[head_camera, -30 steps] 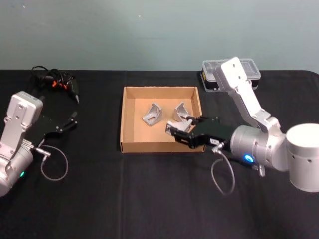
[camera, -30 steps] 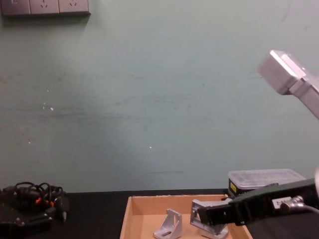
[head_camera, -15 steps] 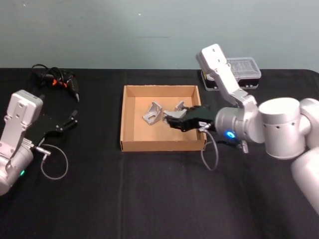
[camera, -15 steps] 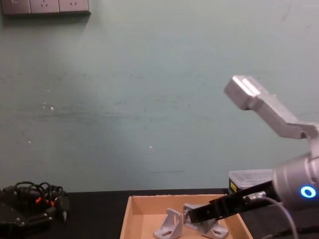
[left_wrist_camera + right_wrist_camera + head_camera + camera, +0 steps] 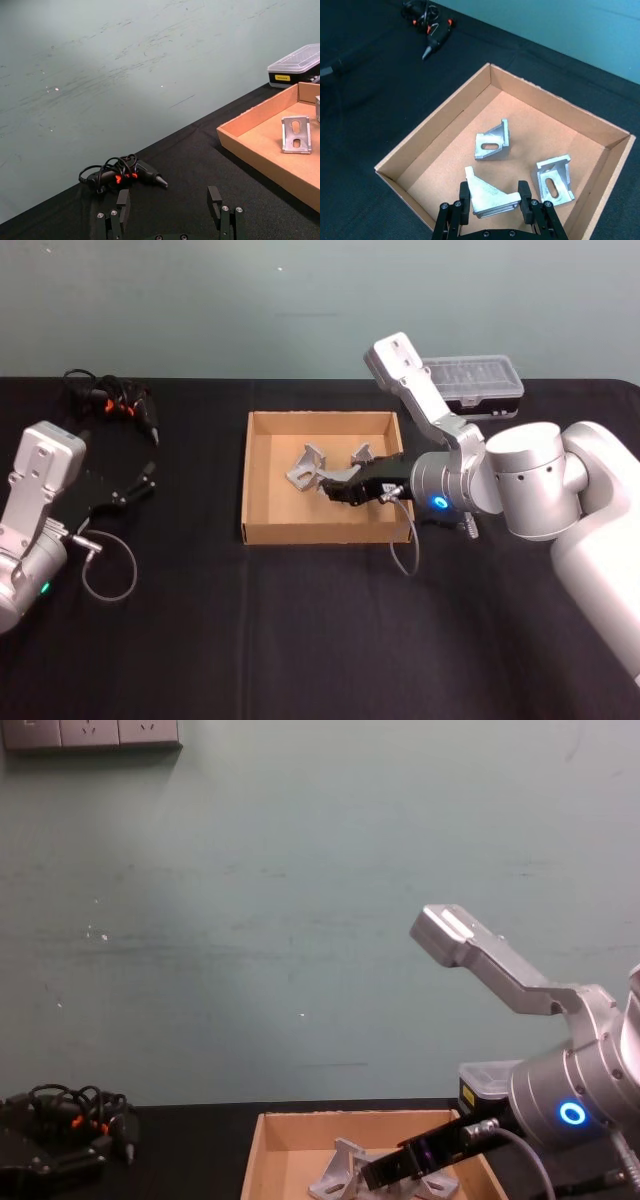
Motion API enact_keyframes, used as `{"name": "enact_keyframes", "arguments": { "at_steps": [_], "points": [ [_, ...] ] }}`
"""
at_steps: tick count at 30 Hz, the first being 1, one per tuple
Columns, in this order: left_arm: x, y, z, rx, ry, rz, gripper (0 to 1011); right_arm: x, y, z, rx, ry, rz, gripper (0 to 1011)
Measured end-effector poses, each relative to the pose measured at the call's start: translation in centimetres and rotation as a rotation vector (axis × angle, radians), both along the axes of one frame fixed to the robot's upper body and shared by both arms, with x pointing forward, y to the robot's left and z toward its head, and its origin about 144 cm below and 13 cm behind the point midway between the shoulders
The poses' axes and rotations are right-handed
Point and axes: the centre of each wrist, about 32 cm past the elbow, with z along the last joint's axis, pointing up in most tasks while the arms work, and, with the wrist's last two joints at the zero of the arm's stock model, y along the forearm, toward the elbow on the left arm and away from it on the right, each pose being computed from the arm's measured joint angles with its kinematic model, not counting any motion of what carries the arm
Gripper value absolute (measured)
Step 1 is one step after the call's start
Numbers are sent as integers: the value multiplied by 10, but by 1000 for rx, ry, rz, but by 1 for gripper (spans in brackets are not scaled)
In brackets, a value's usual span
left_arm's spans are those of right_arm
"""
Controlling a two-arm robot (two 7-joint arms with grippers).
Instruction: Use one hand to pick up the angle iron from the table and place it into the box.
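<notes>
My right gripper [image 5: 494, 201] is shut on an angle iron [image 5: 489, 196], a silver bracket pinched between its two black fingers. In the head view the right gripper [image 5: 338, 489] reaches in over the middle of the tan cardboard box [image 5: 257, 532], which sits on the black table [image 5: 300, 620]. Two more angle irons [image 5: 492, 142] [image 5: 555, 177] lie on the box floor. The chest view has the right gripper [image 5: 368, 1179] low inside the box [image 5: 300, 1123]. My left gripper [image 5: 169, 202] is open and parked at the table's left side [image 5: 135, 487].
A black tool with orange marks and coiled cable [image 5: 115, 405] lies at the back left. A black case with a clear lid [image 5: 480, 380] stands behind the box at the right, partly behind my right arm. Bare tabletop spreads in front of the box.
The right arm has swung left, carrying the angle iron from the box's front right corner to above its middle. The left arm has stayed still.
</notes>
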Motion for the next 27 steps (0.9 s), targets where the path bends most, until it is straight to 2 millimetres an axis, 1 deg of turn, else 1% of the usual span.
{"name": "enact_keyframes", "arguments": {
  "at_steps": [8, 20, 21, 24, 25, 27],
  "points": [
    [0, 0, 0, 0, 0, 0, 1011, 6, 3, -4, -12, 29, 8, 591],
    [0, 0, 0, 0, 0, 0, 1011, 7, 3, -4, -14, 31, 10, 592],
    [0, 0, 0, 0, 0, 0, 1011, 7, 3, -4, -14, 31, 10, 633],
    [0, 0, 0, 0, 0, 0, 1011, 6, 3, -4, -14, 31, 10, 691],
    [0, 0, 0, 0, 0, 0, 1011, 6, 3, -4, -14, 31, 10, 748],
    [0, 0, 0, 0, 0, 0, 1011, 6, 3, -4, -14, 31, 10, 775]
  ]
}}
